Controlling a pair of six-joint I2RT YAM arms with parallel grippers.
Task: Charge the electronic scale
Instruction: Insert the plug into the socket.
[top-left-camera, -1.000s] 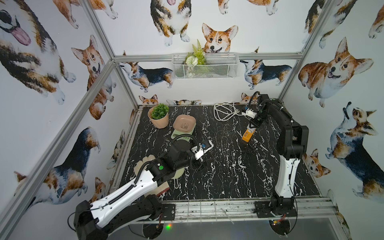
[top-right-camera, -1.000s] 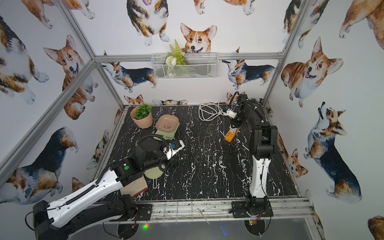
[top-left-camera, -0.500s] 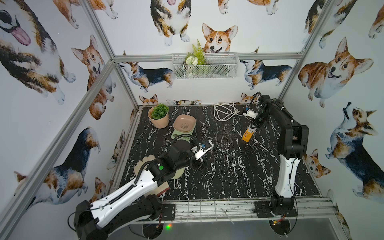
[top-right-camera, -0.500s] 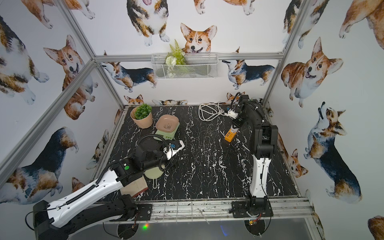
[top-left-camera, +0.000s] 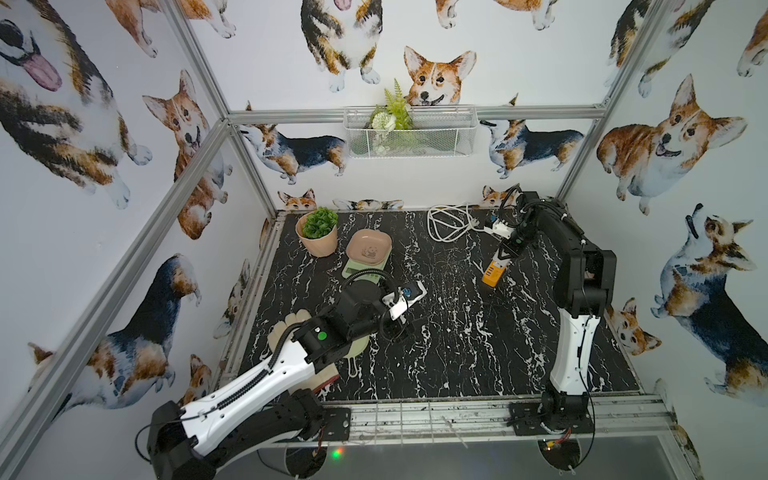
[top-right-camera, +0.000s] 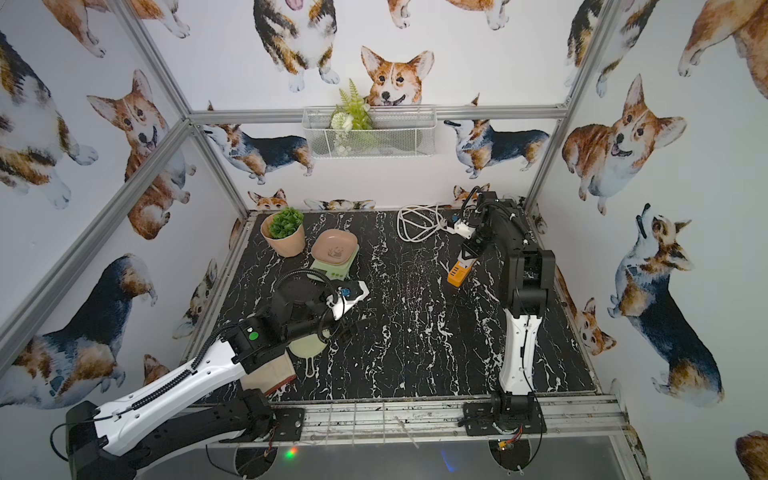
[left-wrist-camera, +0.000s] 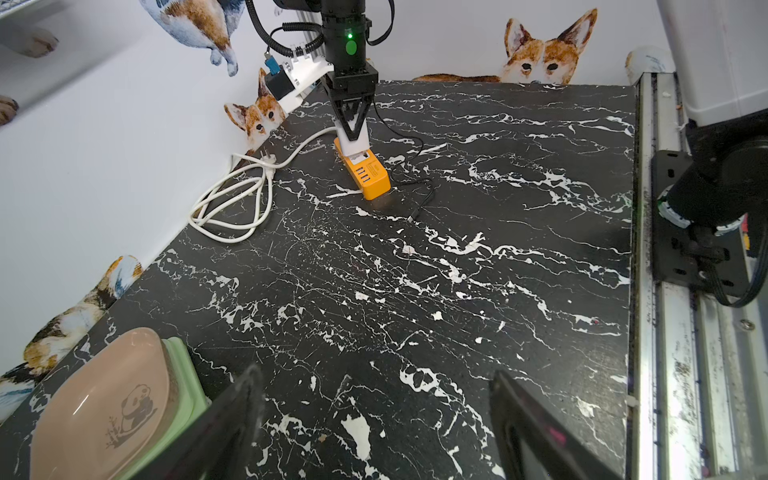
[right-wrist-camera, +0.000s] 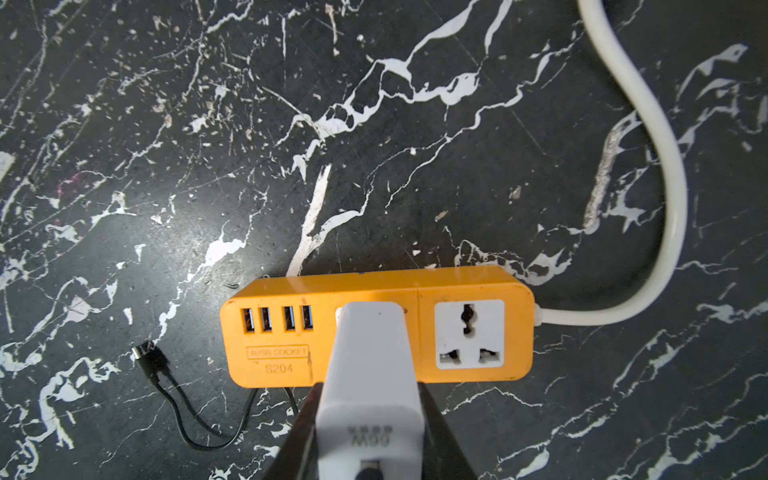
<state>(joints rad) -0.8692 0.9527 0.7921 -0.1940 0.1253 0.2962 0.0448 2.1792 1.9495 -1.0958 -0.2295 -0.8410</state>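
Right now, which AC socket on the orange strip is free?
The socket by the white cord; the one beside the USB ports is covered by the white charger in the right pincer.

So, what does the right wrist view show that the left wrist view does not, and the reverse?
Only the right wrist view: the free socket on the orange power strip, beside the white charger, and the strip's printed label.
Only the left wrist view: the electronic scale, the coiled part of the white cord, and the open left gripper.
Both: the strip, the charger gripped by the right gripper at the strip, and the thin black cable lying loose on the table.
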